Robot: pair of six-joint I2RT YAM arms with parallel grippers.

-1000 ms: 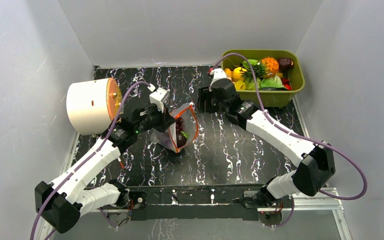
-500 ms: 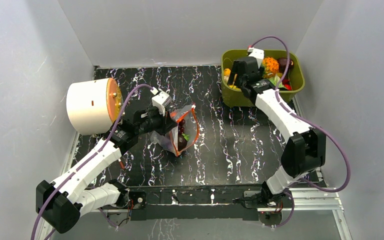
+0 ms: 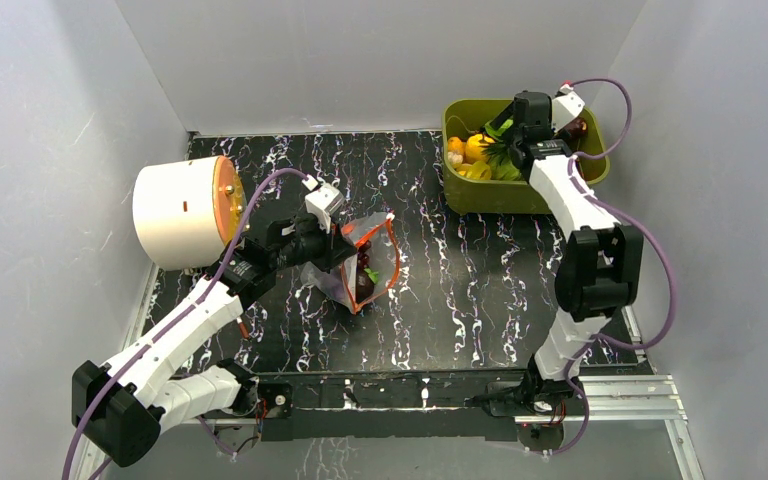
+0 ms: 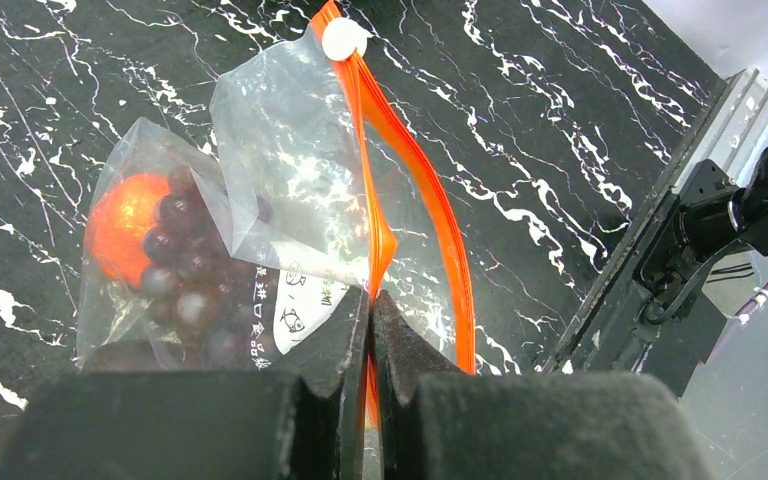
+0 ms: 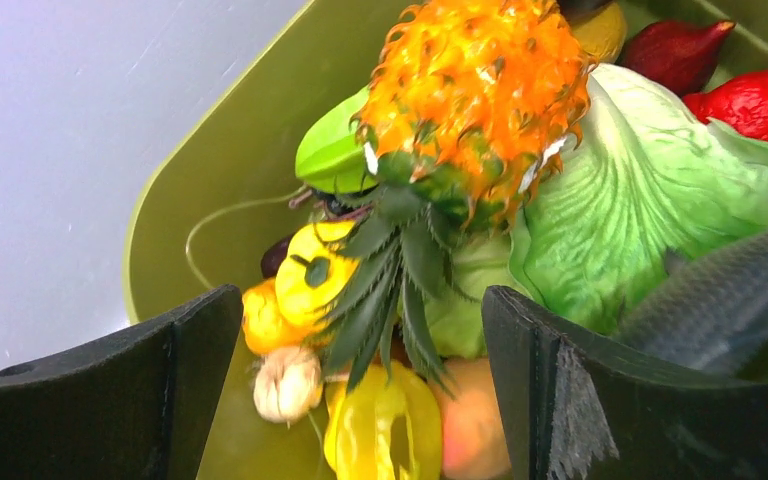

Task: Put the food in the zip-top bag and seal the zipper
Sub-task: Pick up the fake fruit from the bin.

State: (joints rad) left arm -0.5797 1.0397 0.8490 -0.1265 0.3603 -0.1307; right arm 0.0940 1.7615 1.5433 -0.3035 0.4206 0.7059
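Observation:
The clear zip-top bag (image 3: 362,262) stands at the table's centre-left with its mouth open. Inside it are dark purple grapes (image 4: 185,290) and an orange-red round piece (image 4: 120,215). My left gripper (image 4: 371,300) is shut on the orange-red zipper (image 4: 415,165) at the bag's mouth and holds it up. My right gripper (image 5: 360,390) is open and empty above the olive-green bin (image 3: 480,192). Below it lie a yellow pepper (image 5: 385,425), a toy pineapple (image 5: 475,90), a cabbage leaf (image 5: 640,190) and a maroon fruit (image 5: 675,55).
A white cylinder with an orange face (image 3: 182,211) lies at the left, close behind my left arm. The bin stands at the back right against the wall. A red piece (image 5: 760,105) and a grey fish (image 5: 720,290) also lie in the bin.
My right arm has swung from beside the bag to the back right, over the bin. My left gripper keeps its hold on the zipper; the bag barely moved.

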